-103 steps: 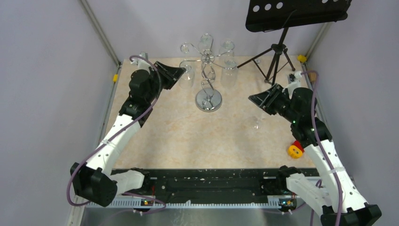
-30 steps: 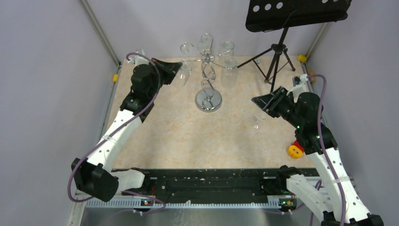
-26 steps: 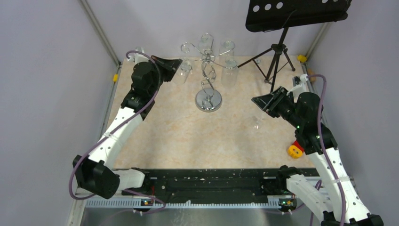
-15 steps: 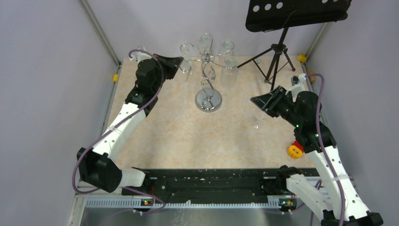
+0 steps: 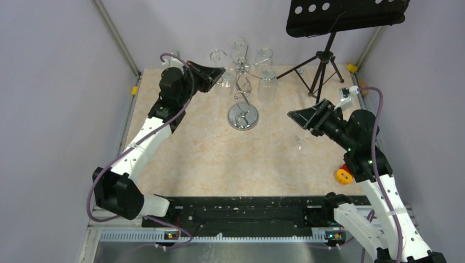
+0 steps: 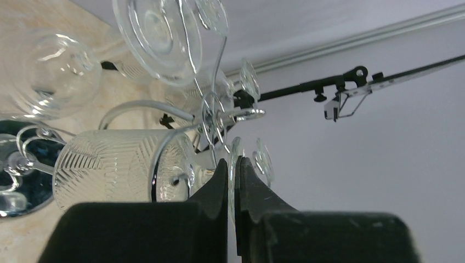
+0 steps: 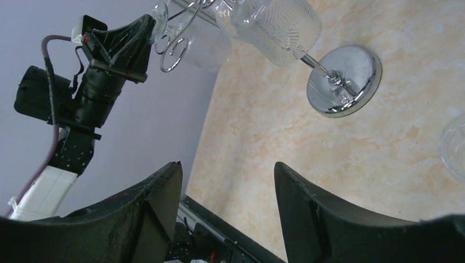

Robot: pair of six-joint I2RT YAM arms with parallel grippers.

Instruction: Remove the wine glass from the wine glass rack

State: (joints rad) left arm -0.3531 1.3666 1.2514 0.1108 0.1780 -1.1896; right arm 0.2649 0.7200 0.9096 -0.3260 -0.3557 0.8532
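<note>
Toward the far left corner of the bench (image 5: 219, 164) we see the left pincer (image 5: 217, 72) raised to the top of the wine glass rack (image 5: 243, 116). Its fingers are pressed together on the thin foot of a wine glass (image 6: 109, 170). From the wrist view this patterned glass lies sideways, and a curled wire of the rack curves around it close to the stem, so it is not yet off the rack. More glasses hang from the other arms. We find the rack on its round mirrored base near the middle of the far edge. Right of it, the right pincer (image 5: 294, 116) hovers above the bench, fingers spread with nothing between them. Just below it a clear glass (image 5: 300, 143) stands toward the right edge. A black music stand (image 5: 345, 19) rises at the far right corner.
</note>
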